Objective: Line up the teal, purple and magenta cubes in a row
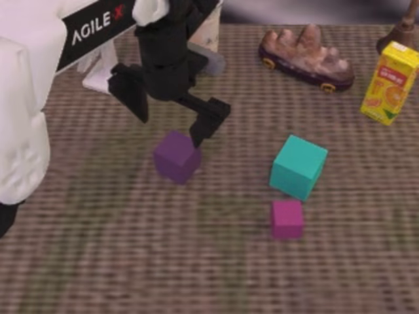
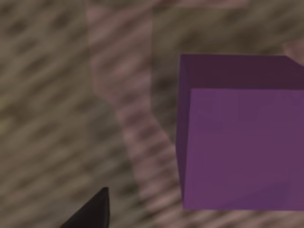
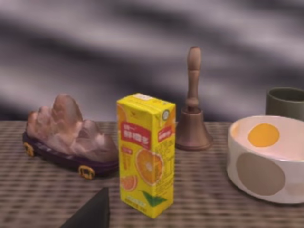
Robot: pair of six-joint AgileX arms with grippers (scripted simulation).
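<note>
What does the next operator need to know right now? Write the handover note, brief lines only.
Left gripper: above the purple cube, jaws open, nothing held; one finger hangs at the cube's far right corner.
Right arm: not in the top view; its wrist camera faces the juice carton and bell.
Teal cube right of centre, magenta cube just in front of it, apart.
Done: no row yet.
Left: bring the purple cube into line with the other two.

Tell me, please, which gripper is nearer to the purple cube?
The left gripper: it hangs open just above and behind the purple cube, one finger by the cube's top edge. The right gripper is outside the top view, off toward the juice carton, so farther away.
</note>
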